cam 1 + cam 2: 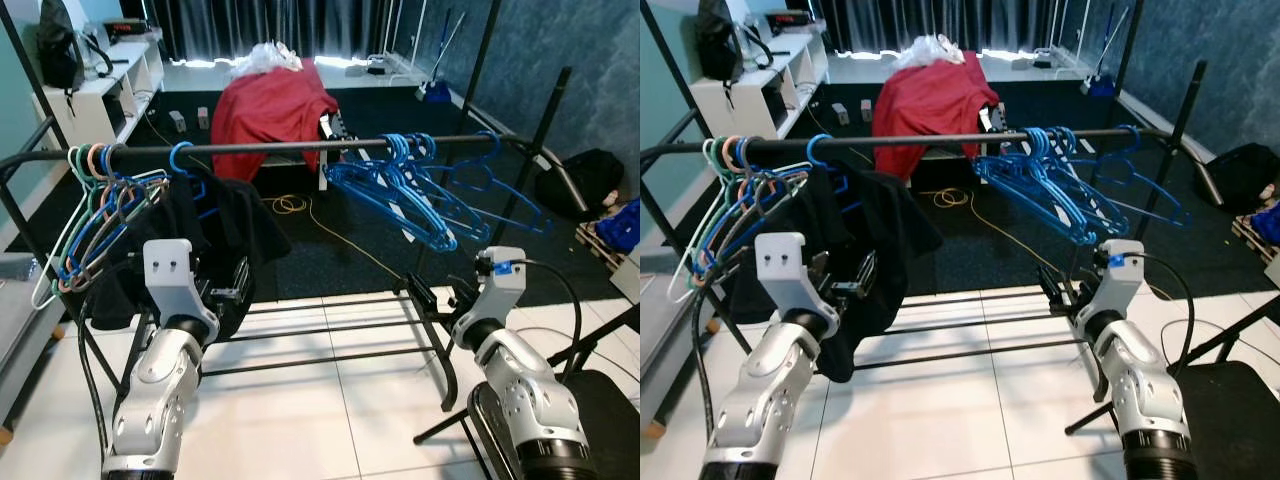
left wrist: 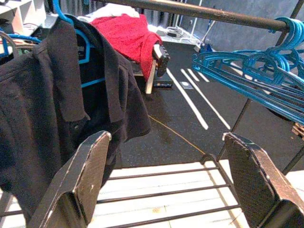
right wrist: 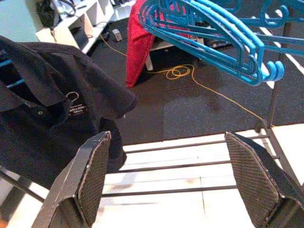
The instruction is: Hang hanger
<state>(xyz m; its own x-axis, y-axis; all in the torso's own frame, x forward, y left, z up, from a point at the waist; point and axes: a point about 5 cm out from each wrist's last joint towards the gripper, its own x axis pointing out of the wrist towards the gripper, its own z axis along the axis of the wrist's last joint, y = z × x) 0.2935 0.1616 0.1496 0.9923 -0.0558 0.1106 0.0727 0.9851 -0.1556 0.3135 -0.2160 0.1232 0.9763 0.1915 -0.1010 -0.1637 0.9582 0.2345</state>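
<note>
Both forearms fill the foreground, raised twd the clothes rail (image 1: pixel 300 147). Left claw (image 2: pixel 166 190): fingers wide apart, nothing btwn them, aimed at the black polo shirt (image 2: pixel 52 109). Right claw (image 3: pixel 183 180): fingers also spread, empty, looking past the rack's low crossbars (image 3: pixel 190 166) at the floor.

Task item: blue hanger (image 1: pixel 182 160) carrying the shirt is hooked over the rail, left-centre, just beside a bunch of pale mixed hangers (image 1: pixel 95 200) at the far left end. Shirt drapes free, collar up, hem hanging near the left wrist. Judgement: hang looks done; open claws fit a release, not a carry.

Empty blue hangers (image 1: pixel 420 195) bunched on the rail's right half, hooks close together, bodies splayed fwd, apart from the shirt w/ bare rail btwn.

Arm pose: both elbows bent, wrists level-ish, below rail height; left nearer the shirt, right under the blue bunch. Red cloth (image 1: pixel 275 110) over furniture well behind.
</note>
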